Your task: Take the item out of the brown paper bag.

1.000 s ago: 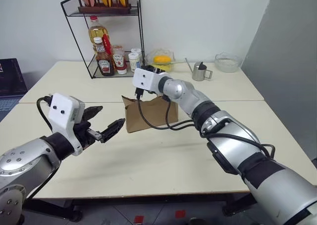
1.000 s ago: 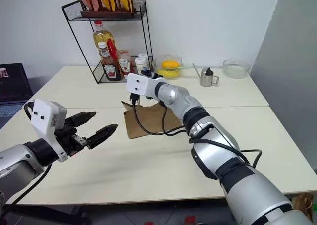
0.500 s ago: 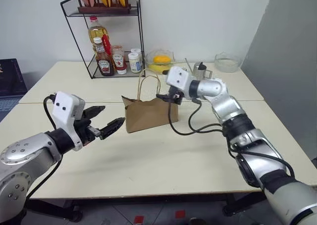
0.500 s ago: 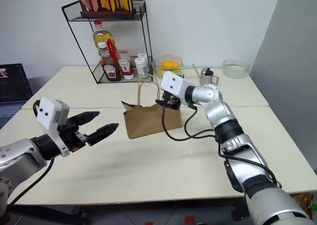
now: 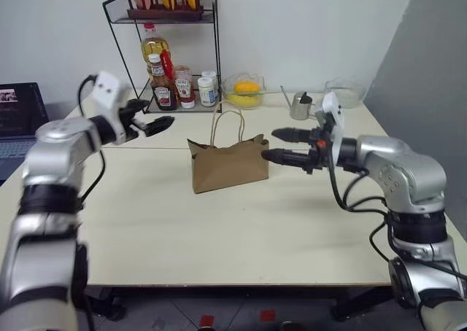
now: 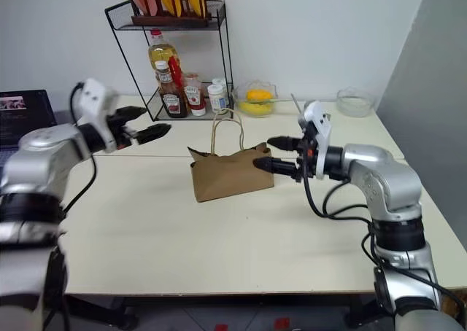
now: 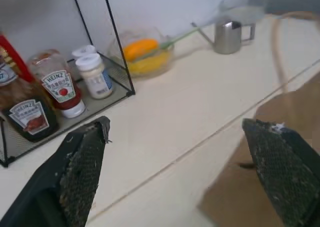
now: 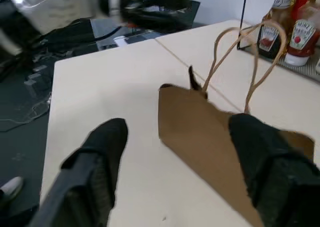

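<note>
Now both claws open w/ nothing held, left claw (image 5: 151, 122), right claw (image 5: 278, 146) beside brown paper bag (image 5: 230, 166).

so the brown paper bag (image 5: 228, 166) sits mid-table (image 5: 219, 236), wire rack (image 5: 162, 50) behind it to the left, bowl (image 5: 245, 90) and metal jug (image 5: 300, 106) behind, laptop (image 5: 20, 119) far left, a gripper hovering either side
</note>
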Controlling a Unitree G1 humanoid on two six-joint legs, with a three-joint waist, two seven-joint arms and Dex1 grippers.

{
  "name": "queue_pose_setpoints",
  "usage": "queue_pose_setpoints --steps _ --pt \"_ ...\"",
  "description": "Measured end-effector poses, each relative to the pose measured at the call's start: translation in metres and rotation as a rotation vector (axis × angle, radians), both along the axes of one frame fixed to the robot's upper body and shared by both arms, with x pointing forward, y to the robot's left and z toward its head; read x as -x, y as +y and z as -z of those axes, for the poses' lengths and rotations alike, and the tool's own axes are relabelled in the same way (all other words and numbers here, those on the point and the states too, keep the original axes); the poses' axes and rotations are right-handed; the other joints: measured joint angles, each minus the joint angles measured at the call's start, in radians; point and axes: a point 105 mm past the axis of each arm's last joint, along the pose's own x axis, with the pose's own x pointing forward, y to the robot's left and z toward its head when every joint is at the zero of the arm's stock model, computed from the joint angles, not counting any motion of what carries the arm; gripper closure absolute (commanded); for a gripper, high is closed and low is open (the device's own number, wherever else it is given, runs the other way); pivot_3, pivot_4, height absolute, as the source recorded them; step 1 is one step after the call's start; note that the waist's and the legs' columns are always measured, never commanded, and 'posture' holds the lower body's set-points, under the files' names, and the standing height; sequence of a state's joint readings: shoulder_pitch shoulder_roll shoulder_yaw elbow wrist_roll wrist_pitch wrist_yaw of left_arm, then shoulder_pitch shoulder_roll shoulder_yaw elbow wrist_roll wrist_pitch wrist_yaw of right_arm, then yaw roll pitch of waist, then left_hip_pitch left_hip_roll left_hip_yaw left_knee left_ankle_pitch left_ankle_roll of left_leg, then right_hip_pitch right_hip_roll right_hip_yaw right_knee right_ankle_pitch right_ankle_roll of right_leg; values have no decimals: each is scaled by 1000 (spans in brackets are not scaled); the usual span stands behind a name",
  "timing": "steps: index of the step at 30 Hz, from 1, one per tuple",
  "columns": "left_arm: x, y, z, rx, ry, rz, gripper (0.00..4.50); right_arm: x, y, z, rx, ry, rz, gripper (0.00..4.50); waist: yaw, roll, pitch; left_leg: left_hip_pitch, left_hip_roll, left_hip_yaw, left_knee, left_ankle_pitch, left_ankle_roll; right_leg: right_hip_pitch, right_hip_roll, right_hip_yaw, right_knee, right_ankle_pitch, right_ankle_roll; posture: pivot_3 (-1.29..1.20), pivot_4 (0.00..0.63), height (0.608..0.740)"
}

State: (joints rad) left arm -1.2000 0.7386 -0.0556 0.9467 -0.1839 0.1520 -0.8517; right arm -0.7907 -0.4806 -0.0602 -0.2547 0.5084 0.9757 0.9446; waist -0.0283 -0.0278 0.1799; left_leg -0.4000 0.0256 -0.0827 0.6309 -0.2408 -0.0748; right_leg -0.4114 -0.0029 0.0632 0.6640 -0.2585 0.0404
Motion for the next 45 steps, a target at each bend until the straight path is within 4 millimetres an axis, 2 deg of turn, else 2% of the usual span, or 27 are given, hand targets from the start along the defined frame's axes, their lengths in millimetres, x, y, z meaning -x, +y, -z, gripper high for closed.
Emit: queue_pose_setpoints --steps 2,6,8,13,16,19,22,25,28,31,34,36,39,42,45 --pt "-12 -12 6 -57 12 -6 1549 10 2 0 2 -4 -3 2812 -7 0 0 0 0 0 -1 0 1 -1 0 0 0 0 0 0 150 740" --pt "-19 -34 26 -177 54 47 2940 25 5 -1 2 -14 -4 4390 -24 0 0 0 1 0 -1 -1 1 -2 1 1 1 0 0 0 150 740" --pt "-18 -40 40 -249 107 87 3553 29 2 5 26 -8 18 4500 -28 0 0 0 1 0 -1 -1 1 -2 1 1 1 0 0 0 150 740" --pt "-5 -45 69 -472 268 228 3553 26 -11 25 121 2 102 4500 -28 0 0 0 1 1 -1 -1 2 -2 1 1 1 0 0 0 150 740" --pt "2 -51 73 -478 321 303 3553 23 -12 27 139 -22 124 4500 -28 0 0 0 1 0 -1 -1 2 -2 1 1 1 0 1 0 150 740" --pt "12 -68 74 -501 355 435 3553 18 -15 29 155 -46 146 4500 -28 0 0 0 1 0 -1 -1 2 -1 1 1 1 0 1 0 150 740" --pt "25 -78 85 -511 385 538 3553 12 -17 32 164 -48 165 4500 -26 0 0 1 1 0 -1 -1 2 0 0 1 1 0 1 0 150 740" --pt "56 -93 112 -520 384 613 3553 6 -24 37 175 -45 185 4500 -27 2 -1 3 2 0 -1 -1 2 2 0 3 1 0 0 0 150 740" --pt "100 -114 149 -503 442 644 3553 0 -32 41 184 -40 220 4500 -21 2 -1 3 2 0 1 -1 2 3 0 2 3 0 0 0 150 740" --pt "121 -123 160 -447 455 575 3553 -1 -34 42 187 -48 224 4500 -7 2 -1 5 2 -1 5 -1 2 5 1 1 4 -1 2 0 150 740" --pt "126 -125 170 -411 437 485 3553 -2 -35 42 186 -51 223 4500 -5 2 -1 6 2 -1 5 -1 2 6 1 2 2 -3 5 0 150 740" --pt "126 -126 167 -382 408 450 3553 -3 -36 43 186 -46 220 4500 -5 2 -1 6 2 -1 5 -1 2 6 1 2 2 -2 4 0 150 740" --pt "125 -129 150 -299 365 446 3553 -3 -39 46 193 -40 222 4500 -4 2 -1 5 2 -1 5 -1 2 6 1 2 2 -1 1 0 150 740" --pt "122 -132 119 -212 286 481 3553 -3 -43 49 200 -28 228 4500 -4 2 -1 4 2 -1 5 -1 2 6 1 1 1 -1 1 0 150 740" --pt "135 -138 84 -141 215 592 3028 -1 -47 55 217 -12 222 4500 -4 2 -1 4 2 -1 4 -1 2 6 1 1 1 -1 1 0 150 740"
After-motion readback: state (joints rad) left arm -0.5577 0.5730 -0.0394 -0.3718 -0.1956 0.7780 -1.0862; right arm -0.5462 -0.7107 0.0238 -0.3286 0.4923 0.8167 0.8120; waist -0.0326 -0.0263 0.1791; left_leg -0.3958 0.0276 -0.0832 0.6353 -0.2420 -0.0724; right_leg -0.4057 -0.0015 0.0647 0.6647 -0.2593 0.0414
